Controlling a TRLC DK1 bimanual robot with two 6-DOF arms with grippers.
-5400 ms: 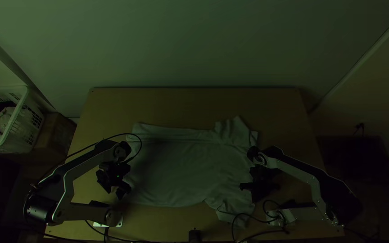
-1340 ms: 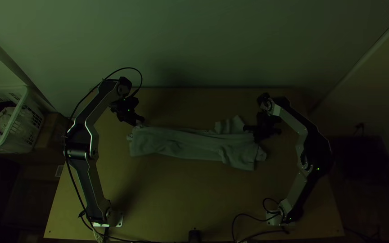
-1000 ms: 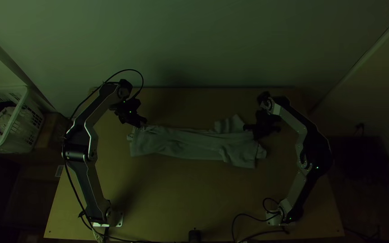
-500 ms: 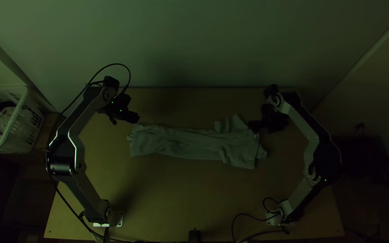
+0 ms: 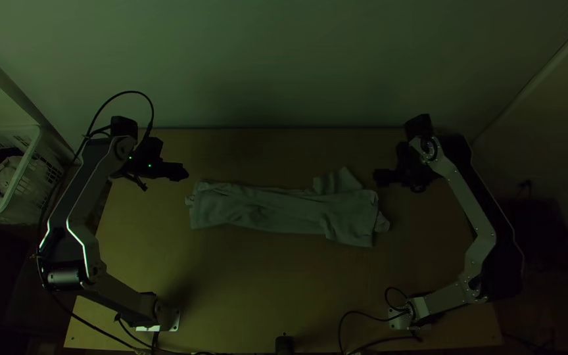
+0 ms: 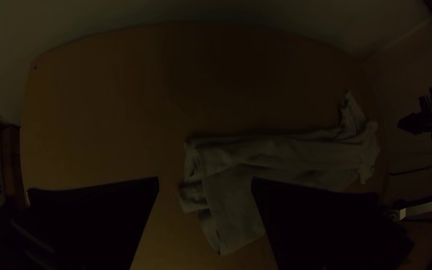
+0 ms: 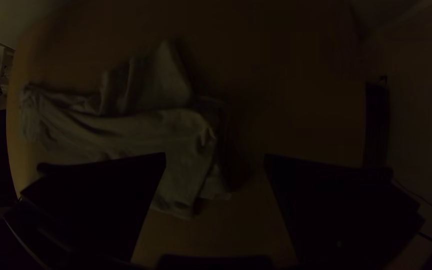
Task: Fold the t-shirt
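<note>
The left gripper (image 6: 205,180) and right gripper (image 7: 215,156) hold their fingers apart. The t-shirt (image 5: 277,212) lies in a strip across the table (image 5: 284,283); its far-right flap (image 5: 338,183) is best tucked before folding crosswise.

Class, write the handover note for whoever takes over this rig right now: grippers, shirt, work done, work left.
Left gripper: open, empty, off the shirt's left end.
Right gripper: open, empty, off the shirt's right end.
Shirt: the pale, plain cloth T-shirt lies in a long, narrow strip across the light wooden table, with a flap sticking out on the far side near its right end.
Done: gathered lengthwise into that strip, edges uneven.
Left: probably tuck the flap in, then fold the strip shorter.
</note>
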